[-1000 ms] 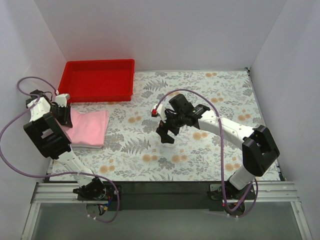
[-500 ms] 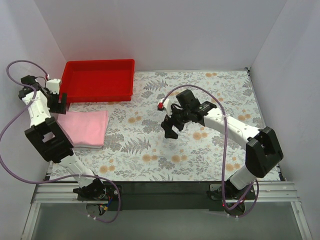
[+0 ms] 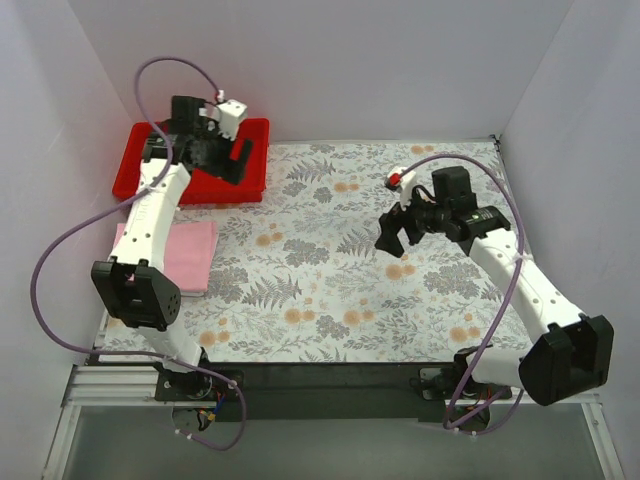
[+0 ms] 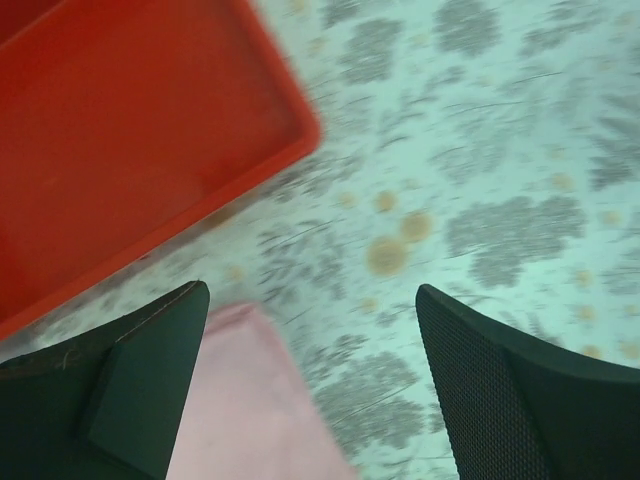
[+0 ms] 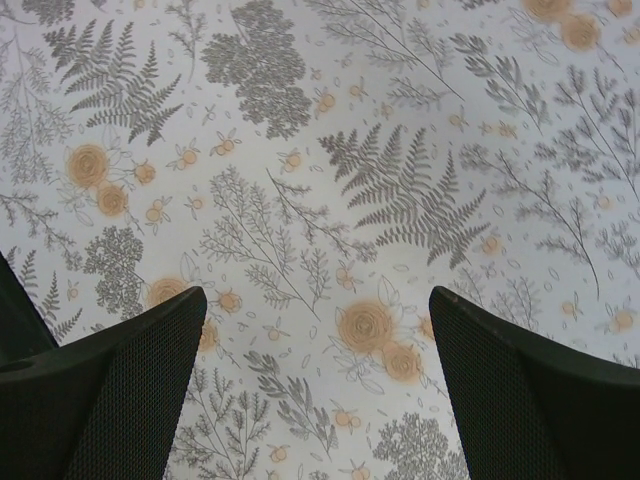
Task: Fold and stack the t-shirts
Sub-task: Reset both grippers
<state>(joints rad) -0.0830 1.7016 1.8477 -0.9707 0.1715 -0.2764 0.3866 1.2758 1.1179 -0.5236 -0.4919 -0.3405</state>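
Observation:
A folded light pink t-shirt [image 3: 188, 254] lies flat at the left of the table, with a pale edge showing under its near side. My left gripper [image 3: 233, 162] hangs open and empty high over the red tray, well away from the shirt. In the left wrist view the pink t-shirt [image 4: 250, 415] shows blurred far below, between the spread fingers [image 4: 135, 385]. My right gripper [image 3: 391, 234] is open above bare tablecloth at centre right. Nothing sits between its fingertips [image 5: 130, 380] in the right wrist view.
The red plastic tray [image 3: 150, 150] stands at the back left, its corner [image 4: 300, 130] visible in the left wrist view. The floral grey tablecloth [image 3: 330, 290] covers the table. White walls close in the left, back and right sides.
The left gripper opened, left the pink t-shirt and swung up and back over the red tray. The right arm drew back to the right, still open.

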